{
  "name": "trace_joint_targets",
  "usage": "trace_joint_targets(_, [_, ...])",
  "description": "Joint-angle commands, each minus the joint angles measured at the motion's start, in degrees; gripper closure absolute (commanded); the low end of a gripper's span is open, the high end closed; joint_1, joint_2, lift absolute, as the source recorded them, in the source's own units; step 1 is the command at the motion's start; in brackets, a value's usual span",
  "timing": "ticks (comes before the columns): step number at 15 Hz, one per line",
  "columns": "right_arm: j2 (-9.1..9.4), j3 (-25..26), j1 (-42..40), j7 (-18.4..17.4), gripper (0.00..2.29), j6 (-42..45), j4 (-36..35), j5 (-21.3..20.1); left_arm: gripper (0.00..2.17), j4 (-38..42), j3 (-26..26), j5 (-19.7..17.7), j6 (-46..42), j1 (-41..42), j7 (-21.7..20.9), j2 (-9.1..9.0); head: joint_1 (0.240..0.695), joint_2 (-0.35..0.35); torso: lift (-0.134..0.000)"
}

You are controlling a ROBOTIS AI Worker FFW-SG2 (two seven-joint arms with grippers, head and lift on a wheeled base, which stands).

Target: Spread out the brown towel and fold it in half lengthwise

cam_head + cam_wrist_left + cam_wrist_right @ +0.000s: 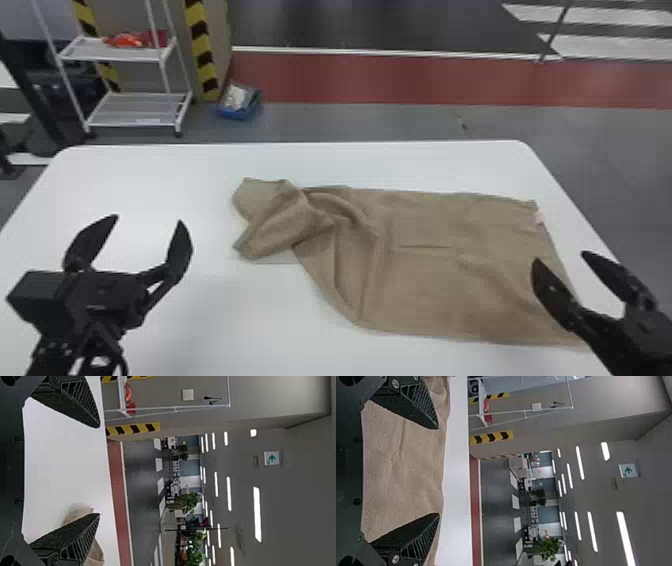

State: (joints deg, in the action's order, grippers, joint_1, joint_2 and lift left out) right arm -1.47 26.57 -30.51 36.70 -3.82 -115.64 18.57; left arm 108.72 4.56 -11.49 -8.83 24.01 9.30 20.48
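The white table (150,170) serves as the work surface, with bare space to the left of the cloth that would suit drawing out its crumpled end. The brown towel (450,280) lies right of centre; its right part is nearly flat, whereas its left end is gathered and twisted over itself, presumably because spreading is incomplete. Spreading is thus judged the step in hand, with the lengthwise fold to follow. The left gripper (148,219), fingers wide apart and empty, stands left of the gathered end, a position apt for seizing a loose corner. The right gripper (560,256), likewise well parted and holding nothing, appears over the towel's right edge, where it could anchor the cloth; a pull from the left alone might drag the whole towel. Smallest, a pale patch (539,218), possibly a label, marks the right edge near the far corner.
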Motion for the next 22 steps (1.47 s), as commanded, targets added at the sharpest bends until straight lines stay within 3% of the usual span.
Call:
trace_joint_targets(1, [1.52,2.1,-2.6,-0.5,0.12,2.8,0.4,0.7,0.08,-0.2,0.3,0.2,-0.9,1.1,-0.2,0.0,0.695,-0.083,-0.125])
trace_joint_targets(6, [1.52,8.4,-6.0,-2.9,0.15,11.1,3.3,0.7,0.08,-2.0,1.6,-1.7,-0.2,-0.3,-3.5,-0.18,0.695,-0.197,-0.125])
trace_joint_targets(9, [1.52,12.5,-5.9,-4.4,0.15,12.8,6.9,2.0,0.08,-2.4,5.3,-0.9,1.8,-3.0,-3.4,-0.35,0.695,-0.273,-0.125])
trace_joint_targets(12, [1.52,13.4,-5.8,-3.9,0.15,14.9,9.3,2.5,0.09,-5.4,9.2,-0.7,10.0,-7.4,-5.3,-0.62,0.695,-0.35,-0.125])
trace_joint_targets(22, [1.52,14.5,-4.9,-1.3,0.15,17.6,12.6,5.1,0.2,-13.1,13.9,-0.9,18.8,-17.5,-8.2,-2.46,0.695,-0.35,-0.125])
